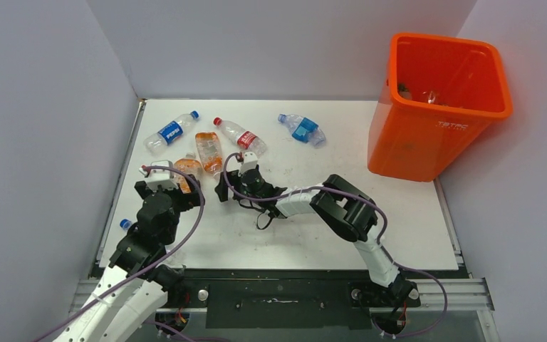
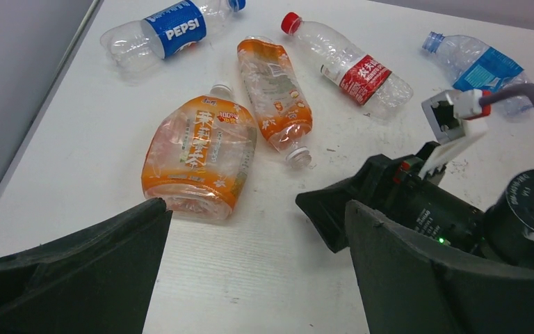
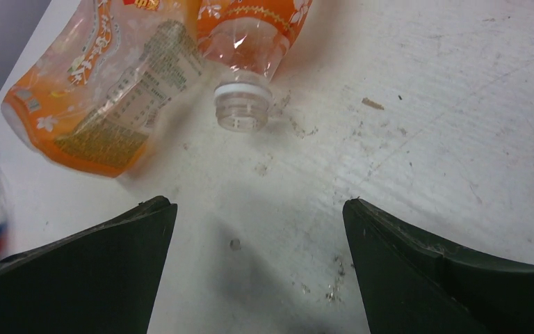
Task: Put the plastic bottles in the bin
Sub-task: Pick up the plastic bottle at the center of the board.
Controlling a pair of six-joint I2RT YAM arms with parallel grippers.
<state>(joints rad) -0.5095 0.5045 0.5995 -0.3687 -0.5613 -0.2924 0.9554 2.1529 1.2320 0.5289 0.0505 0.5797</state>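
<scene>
The job looks partly done at best: the orange bin (image 1: 438, 107) stands at the far right corner of the bench (image 1: 342, 153) with a few pale shapes low inside it (probably bottles, too small to be sure), while at least six plastic bottles lie outside it, most of them well apart from it towards the far left. These are a Pepsi bottle (image 2: 170, 31), a red-labelled bottle (image 2: 351, 62), a crushed blue-labelled bottle (image 2: 476, 66), a narrow orange bottle (image 2: 274, 94) with no cap, a wide flattened orange bottle (image 2: 198, 156), and a blue-capped bottle (image 1: 124, 224) beside the left arm. The left gripper (image 2: 250, 264) and right gripper (image 3: 257, 264) both hover near the orange pair, jaws spread wide and holding nothing. The bench is white, scuffed and speckled with grime; plain pale walls close it in on three sides.
</scene>
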